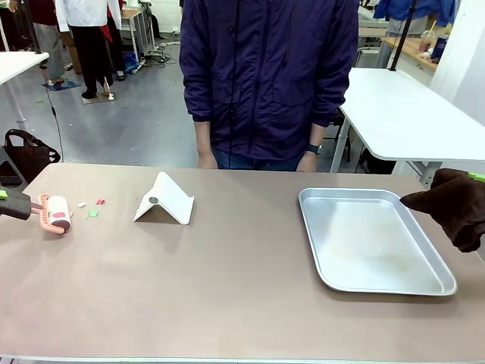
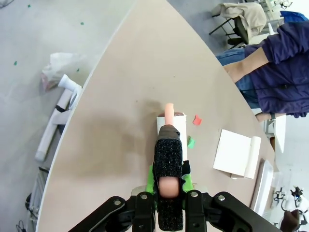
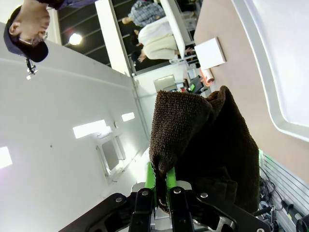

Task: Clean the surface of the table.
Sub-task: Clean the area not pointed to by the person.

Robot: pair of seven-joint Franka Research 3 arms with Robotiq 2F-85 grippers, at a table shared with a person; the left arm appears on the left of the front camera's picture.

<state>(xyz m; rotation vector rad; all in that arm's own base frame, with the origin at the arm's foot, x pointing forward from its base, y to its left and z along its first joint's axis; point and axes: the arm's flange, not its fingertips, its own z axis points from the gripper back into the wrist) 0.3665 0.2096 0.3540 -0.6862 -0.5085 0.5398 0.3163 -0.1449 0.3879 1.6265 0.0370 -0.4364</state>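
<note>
The taupe table (image 1: 227, 280) carries small red, green and white paper scraps (image 1: 91, 208) near its left end. At the left edge my left gripper (image 2: 169, 186) is shut on the black-wrapped handle of a pink lint roller (image 1: 54, 214). The roller head (image 2: 171, 126) rests on the table just short of the red scrap (image 2: 196, 120) and the green scrap (image 2: 191, 142). At the right edge my right gripper (image 3: 161, 181) is shut on a dark brown cloth (image 1: 455, 206). The cloth hangs above the table beside the tray and hides most of the fingers.
A folded white card stand (image 1: 165, 199) sits left of centre. A shallow silver tray (image 1: 375, 241) lies at the right with nothing in it. A person in a purple jacket (image 1: 265, 76) stands at the far edge, hands down. A white table (image 1: 409, 114) stands behind on the right.
</note>
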